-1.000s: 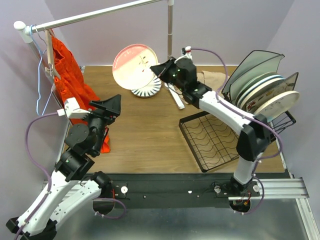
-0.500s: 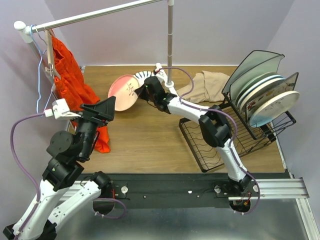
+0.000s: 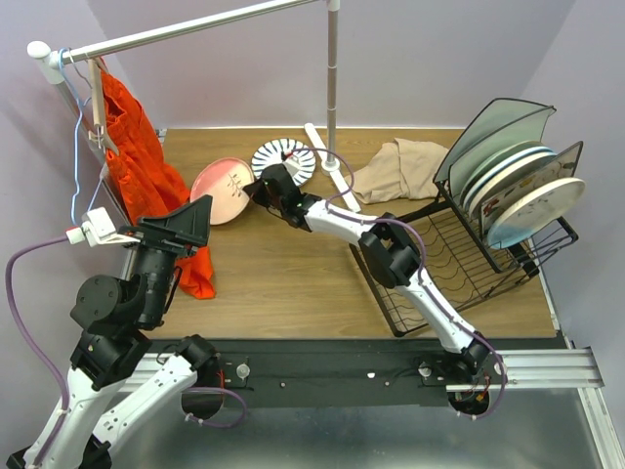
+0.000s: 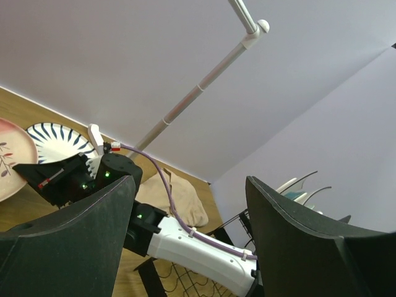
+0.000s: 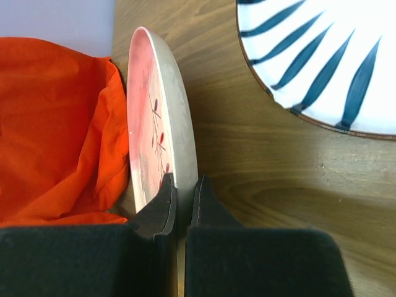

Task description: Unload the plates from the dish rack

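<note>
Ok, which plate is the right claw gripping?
The round pink twig-patterned plate, its rim pinched in the right claw; the white dark-striped plate lies free beside it.

Wooden table (image 3: 283, 269) enclosed by pale lilac walls (image 3: 439, 59); white clothes rail (image 3: 332, 78) at the table's far edge; lighting apparently diffuse.

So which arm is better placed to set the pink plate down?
Right. The right tool grips the rim of the pink plate, beside the striped plate; the left tool is open, raised, empty.
</note>
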You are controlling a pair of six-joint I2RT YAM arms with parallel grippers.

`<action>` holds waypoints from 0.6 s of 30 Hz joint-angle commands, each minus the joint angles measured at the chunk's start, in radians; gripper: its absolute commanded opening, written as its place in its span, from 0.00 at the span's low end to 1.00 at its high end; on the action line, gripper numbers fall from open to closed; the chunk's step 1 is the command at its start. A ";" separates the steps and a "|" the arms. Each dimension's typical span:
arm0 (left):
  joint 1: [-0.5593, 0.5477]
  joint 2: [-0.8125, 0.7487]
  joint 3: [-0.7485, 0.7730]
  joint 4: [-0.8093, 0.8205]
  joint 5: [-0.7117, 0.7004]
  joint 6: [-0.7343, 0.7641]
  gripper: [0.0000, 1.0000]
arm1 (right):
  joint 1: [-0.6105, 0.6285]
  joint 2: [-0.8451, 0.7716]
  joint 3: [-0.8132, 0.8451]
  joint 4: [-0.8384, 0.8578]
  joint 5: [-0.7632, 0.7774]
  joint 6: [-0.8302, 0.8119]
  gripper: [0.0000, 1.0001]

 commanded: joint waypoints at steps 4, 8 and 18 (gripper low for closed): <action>-0.003 -0.027 0.008 -0.019 0.002 0.005 0.81 | 0.016 0.014 0.000 0.115 0.036 0.130 0.24; -0.003 -0.025 0.010 -0.004 0.002 0.003 0.81 | 0.017 -0.030 -0.076 0.113 0.048 0.134 0.37; -0.003 0.008 0.016 0.005 0.005 0.002 0.81 | 0.019 -0.101 -0.222 0.078 0.091 0.102 0.41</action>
